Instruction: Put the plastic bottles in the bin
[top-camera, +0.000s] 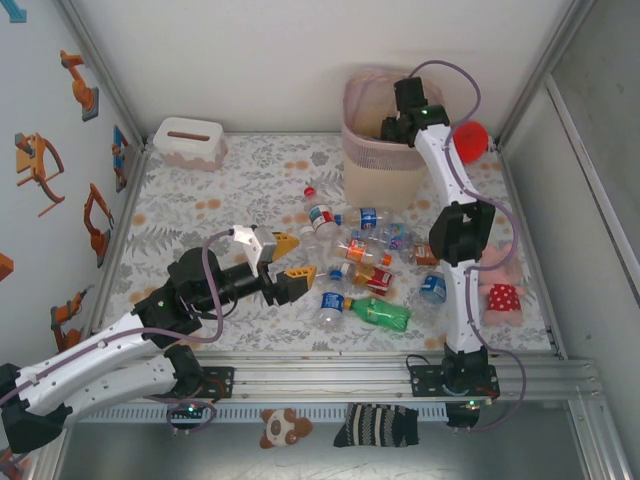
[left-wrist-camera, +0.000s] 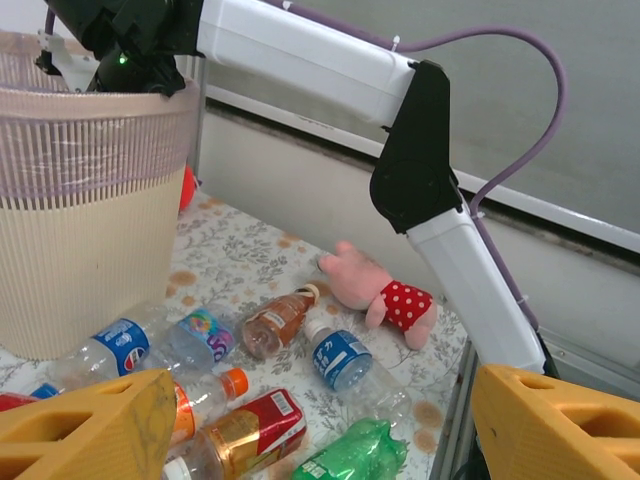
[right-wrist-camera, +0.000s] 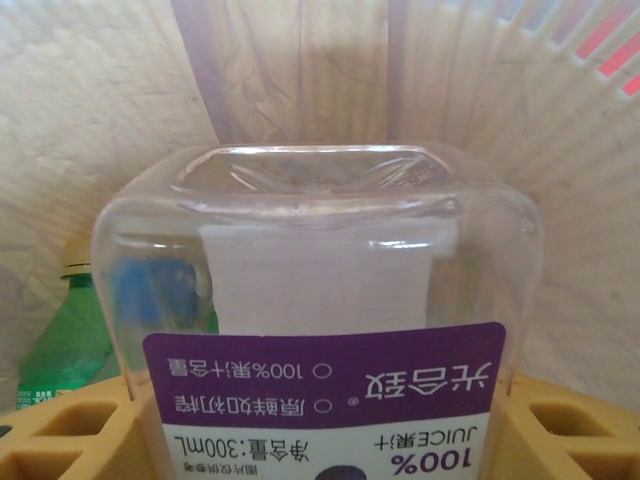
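Right claw (right-wrist-camera: 320, 435): we see it clamped on a juice bottle (right-wrist-camera: 320, 250) inside the bin (top-camera: 375, 175).
Left claw (top-camera: 292, 257): wide, above the bottles (top-camera: 365, 255) on the surface (top-camera: 190, 225).

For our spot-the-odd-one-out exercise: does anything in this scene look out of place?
Yes. A pink plush lies near the bottles on the table's right, and a red ball sits beside the bin; neither is a bottle. A small plush and striped cloth lie off the near edge.
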